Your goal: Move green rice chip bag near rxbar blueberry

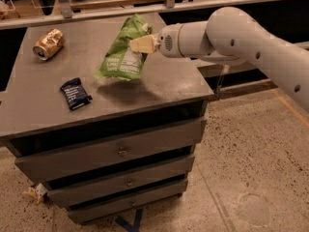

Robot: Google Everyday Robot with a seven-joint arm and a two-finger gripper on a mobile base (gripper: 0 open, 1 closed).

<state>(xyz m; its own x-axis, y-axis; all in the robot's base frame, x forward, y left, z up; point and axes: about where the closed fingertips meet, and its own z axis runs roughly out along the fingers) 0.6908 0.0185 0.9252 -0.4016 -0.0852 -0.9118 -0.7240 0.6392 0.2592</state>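
Nothing legible, even on the bag [119, 62] in the pincer [141, 44]

There is one green rice chip bag [121, 57]. There is one rxbar blueberry [75, 93]. There is one gold can [49, 43]. That makes three small things in all. There is one gray table [169, 81], and it has three drawers [118, 152]. There is one white robot arm [241, 37] with one gripper [144, 44], up above the table top, pinching the bag's edge.
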